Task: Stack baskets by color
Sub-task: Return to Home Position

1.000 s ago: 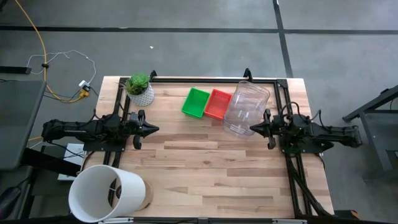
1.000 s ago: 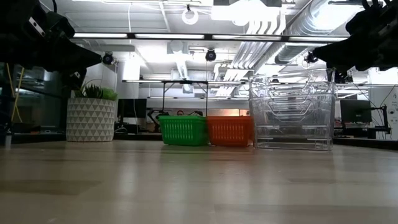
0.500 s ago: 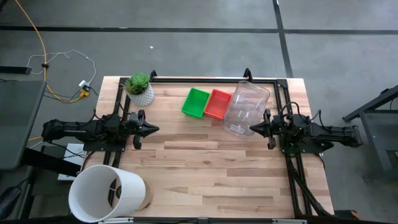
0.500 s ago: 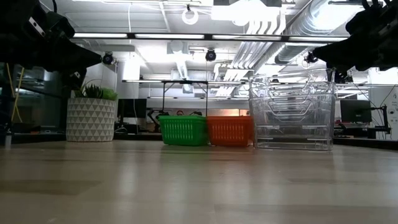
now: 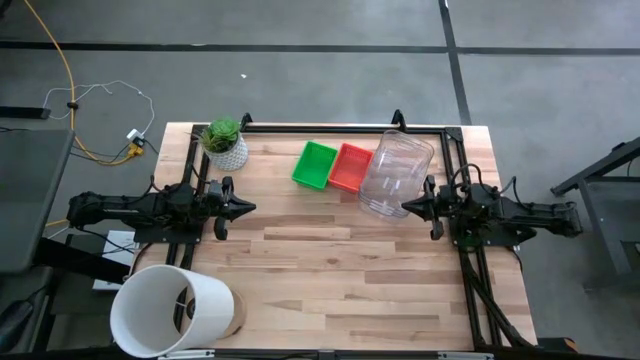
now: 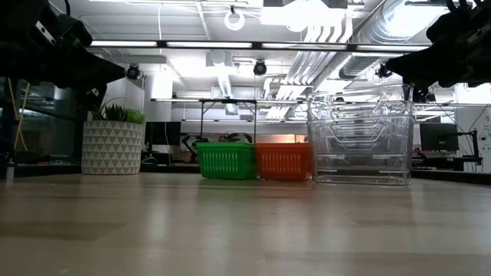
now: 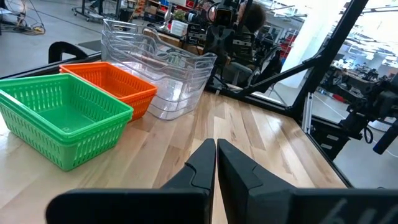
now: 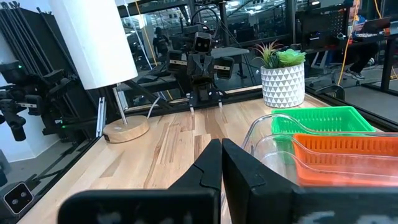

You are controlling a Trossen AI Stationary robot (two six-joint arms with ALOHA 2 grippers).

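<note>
A green basket [image 5: 315,165] and a red basket [image 5: 350,167] stand side by side on their bottoms at the table's far middle; both also show in the low view [image 6: 225,161] [image 6: 284,162]. My left gripper [image 5: 250,208] is shut at the table's left edge, above the wood, pointing level toward the right. My right gripper [image 5: 405,208] is shut at the right edge, pointing level toward the left, its tips just short of a clear container. Nothing is between either pair of fingers [image 7: 216,149] [image 8: 221,148].
A clear plastic container [image 5: 396,173] stands beside the red basket, right in front of my right gripper. A potted plant [image 5: 225,142] sits at the far left corner. A large white cylinder [image 5: 170,310] stands at the near left corner. Bare wood [image 5: 340,270] fills the middle and near side.
</note>
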